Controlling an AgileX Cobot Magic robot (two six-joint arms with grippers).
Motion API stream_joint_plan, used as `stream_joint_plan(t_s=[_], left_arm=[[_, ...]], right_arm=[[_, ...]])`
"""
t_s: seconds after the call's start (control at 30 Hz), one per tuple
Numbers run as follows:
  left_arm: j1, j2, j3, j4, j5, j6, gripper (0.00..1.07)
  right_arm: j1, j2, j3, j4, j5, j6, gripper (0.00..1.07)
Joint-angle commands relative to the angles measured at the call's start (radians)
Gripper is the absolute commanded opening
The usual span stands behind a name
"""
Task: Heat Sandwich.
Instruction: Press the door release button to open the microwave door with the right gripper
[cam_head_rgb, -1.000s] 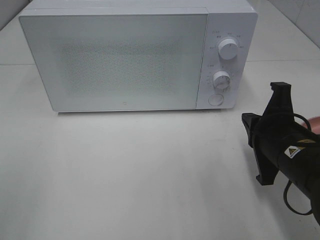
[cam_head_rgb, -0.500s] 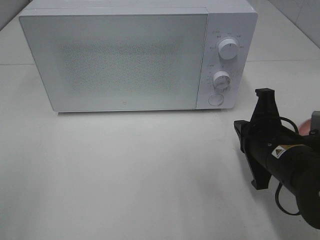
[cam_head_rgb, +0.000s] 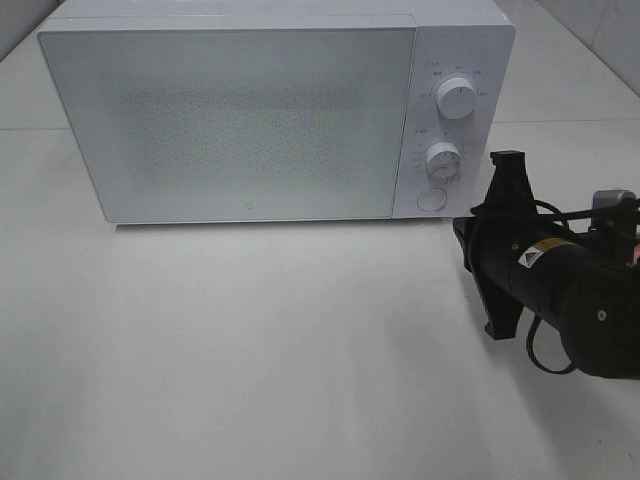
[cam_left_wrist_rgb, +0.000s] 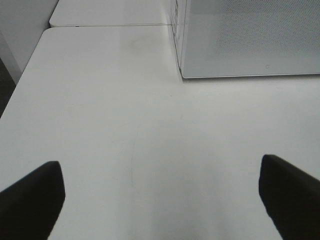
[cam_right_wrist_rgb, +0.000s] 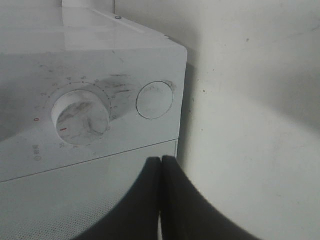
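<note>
The sandwich is out of view. The white microwave (cam_head_rgb: 250, 120) stands at the back of the table with its door (cam_head_rgb: 230, 125) closed. My right gripper (cam_head_rgb: 462, 235) is shut with nothing in it, just right of the microwave's lower front corner. In the right wrist view its closed fingertips (cam_right_wrist_rgb: 161, 165) point at the panel below the round button (cam_right_wrist_rgb: 155, 100), a short way off it. My left gripper (cam_left_wrist_rgb: 160, 200) is open over bare table, left of the microwave, and holds nothing.
The control panel carries an upper knob (cam_head_rgb: 457, 100), a lower knob (cam_head_rgb: 441, 160) and the round button (cam_head_rgb: 431, 199). The white table (cam_head_rgb: 250, 350) spreads in front of the microwave. A table seam (cam_left_wrist_rgb: 110, 25) runs behind it.
My right arm has moved left and back, from the right edge toward the microwave's control panel. The gripper stays shut. The left arm has not moved.
</note>
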Motion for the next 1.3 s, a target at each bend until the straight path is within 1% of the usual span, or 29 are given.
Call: stream_joint_plan(t_s=[0.03, 0.17, 0.23, 0.3, 0.33, 0.43, 0.5, 0.6, 0.77, 1.03, 1.3], left_arm=[[-0.004, -0.027, 0.003, -0.003, -0.008, -0.001, 1.03], [-0.004, -0.027, 0.003, -0.003, -0.008, -0.001, 1.03], [-0.004, -0.027, 0.003, -0.003, -0.008, -0.001, 1.03], [-0.004, -0.026, 0.003, -0.003, -0.008, -0.001, 1.03], [-0.004, -0.026, 0.003, -0.003, -0.008, -0.001, 1.03], [-0.004, -0.026, 0.003, -0.003, -0.008, -0.001, 1.03], [-0.004, -0.026, 0.003, -0.003, -0.008, -0.001, 1.03], [-0.004, -0.026, 0.003, -0.003, -0.008, -0.001, 1.03], [-0.004, -0.026, 0.003, -0.003, -0.008, -0.001, 1.03], [-0.004, -0.026, 0.003, -0.003, -0.008, -0.001, 1.03], [-0.004, -0.026, 0.003, -0.003, -0.008, -0.001, 1.03]], right_arm=[[-0.019, 0.020, -0.033, -0.051, 0.020, 0.021, 0.02], [-0.063, 0.062, -0.095, -0.113, 0.054, 0.028, 0.01], [-0.069, 0.071, -0.104, -0.120, 0.055, 0.028, 0.00], [-0.085, 0.102, -0.135, -0.138, 0.061, 0.031, 0.00], [-0.085, 0.102, -0.135, -0.138, 0.061, 0.031, 0.00], [-0.093, 0.142, -0.191, -0.145, 0.076, 0.031, 0.00], [-0.094, 0.151, -0.202, -0.145, 0.080, 0.031, 0.00], [-0.094, 0.200, -0.251, -0.152, 0.083, 0.031, 0.00], [-0.105, 0.242, -0.303, -0.153, 0.089, 0.028, 0.00], [-0.150, 0.276, -0.345, -0.156, 0.104, 0.018, 0.00], [-0.156, 0.276, -0.351, -0.150, 0.080, 0.015, 0.00]])
